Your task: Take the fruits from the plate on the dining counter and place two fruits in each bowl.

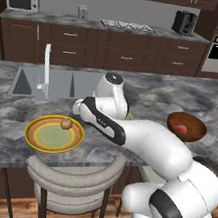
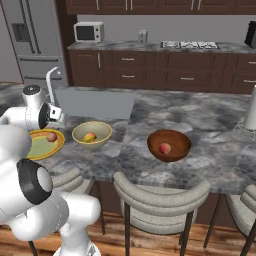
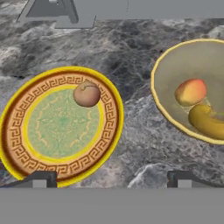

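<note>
glossy white arm (image 1: 150, 144), black joint bands, rounded links

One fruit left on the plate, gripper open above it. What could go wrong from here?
1. The brownish fruit is round and sits on the plate's ring; open gripper may nudge it so it rolls.
2. The cream bowl already holds two; the fruit belongs in the brown bowl, which holds one.
</note>
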